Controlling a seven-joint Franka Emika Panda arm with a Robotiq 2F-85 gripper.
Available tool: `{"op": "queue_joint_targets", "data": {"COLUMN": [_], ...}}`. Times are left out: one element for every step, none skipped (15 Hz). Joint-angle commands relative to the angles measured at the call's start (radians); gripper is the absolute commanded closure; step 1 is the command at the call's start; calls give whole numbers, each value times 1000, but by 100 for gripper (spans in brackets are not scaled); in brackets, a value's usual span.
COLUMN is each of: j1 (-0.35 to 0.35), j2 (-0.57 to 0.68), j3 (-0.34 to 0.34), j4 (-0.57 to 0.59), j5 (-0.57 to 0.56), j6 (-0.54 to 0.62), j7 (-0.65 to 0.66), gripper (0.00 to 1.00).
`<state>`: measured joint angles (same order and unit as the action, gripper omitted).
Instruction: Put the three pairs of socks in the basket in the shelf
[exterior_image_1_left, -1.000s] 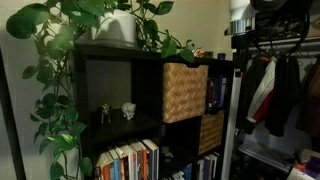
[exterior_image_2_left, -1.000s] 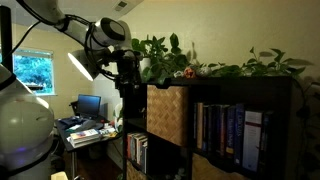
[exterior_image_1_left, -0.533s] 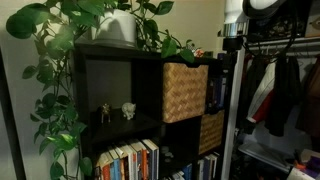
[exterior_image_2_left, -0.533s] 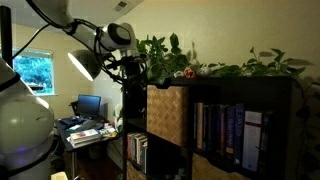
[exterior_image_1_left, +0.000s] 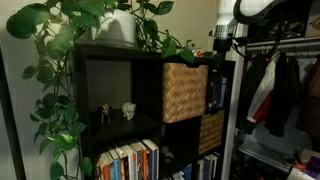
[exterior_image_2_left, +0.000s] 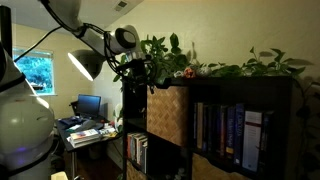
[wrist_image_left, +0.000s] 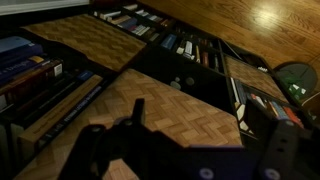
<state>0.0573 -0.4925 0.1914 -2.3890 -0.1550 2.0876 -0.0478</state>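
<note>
The tall black shelf (exterior_image_1_left: 120, 60) (exterior_image_2_left: 240, 92) has a leafy plant on top. The tan wicker basket (exterior_image_1_left: 185, 92) (exterior_image_2_left: 168, 115) fills an upper compartment. My gripper (exterior_image_1_left: 222, 36) (exterior_image_2_left: 141, 70) hangs at the height of the shelf's top, by its upper corner and just above the basket's side. In the wrist view the gripper (wrist_image_left: 200, 130) is a dark shape over a tan woven surface (wrist_image_left: 180, 105), likely the basket. Its fingers are open and hold nothing. No socks are clearly visible. A small red thing (exterior_image_1_left: 197, 52) (exterior_image_2_left: 187, 72) lies on the shelf top.
A smaller, darker woven basket (exterior_image_1_left: 210, 131) sits below the tan one. Two small figurines (exterior_image_1_left: 116, 112) stand in the compartment beside it. Books (exterior_image_1_left: 128, 160) (exterior_image_2_left: 222, 128) fill other compartments. A clothes rack with hanging garments (exterior_image_1_left: 280, 90) stands close by. A desk with a monitor (exterior_image_2_left: 88, 105) stands behind.
The arm has swung toward the shelf's top corner, and the gripper has come closer to the plant and the basket. Nothing on the shelf has moved.
</note>
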Motion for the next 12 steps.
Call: {"op": "queue_joint_targets", "data": {"j1": [24, 24, 24, 26, 33, 33, 39, 41, 42, 43, 45, 46], "j2": [3, 3, 3, 11, 22, 29, 39, 47, 56, 64, 72, 79], "j3": [-20, -20, -20, -20, -26, -23, -25, -23, -20, -17, -16, -15], "j4": [2, 2, 2, 4, 10, 13, 19, 23, 25, 29, 31, 33], "j5": [-12, -12, -12, -15, -9, -21, -25, -33, -47, -63, -79, -99], "j6": [-3, -3, -3, 12, 29, 51, 77, 103, 133, 157, 182, 210], "j7": [10, 10, 10, 3, -18, -24, -43, -56, -68, -75, -89, -106], "gripper": [0, 0, 0, 0, 0, 0, 0, 0, 0, 0, 0, 0]}}
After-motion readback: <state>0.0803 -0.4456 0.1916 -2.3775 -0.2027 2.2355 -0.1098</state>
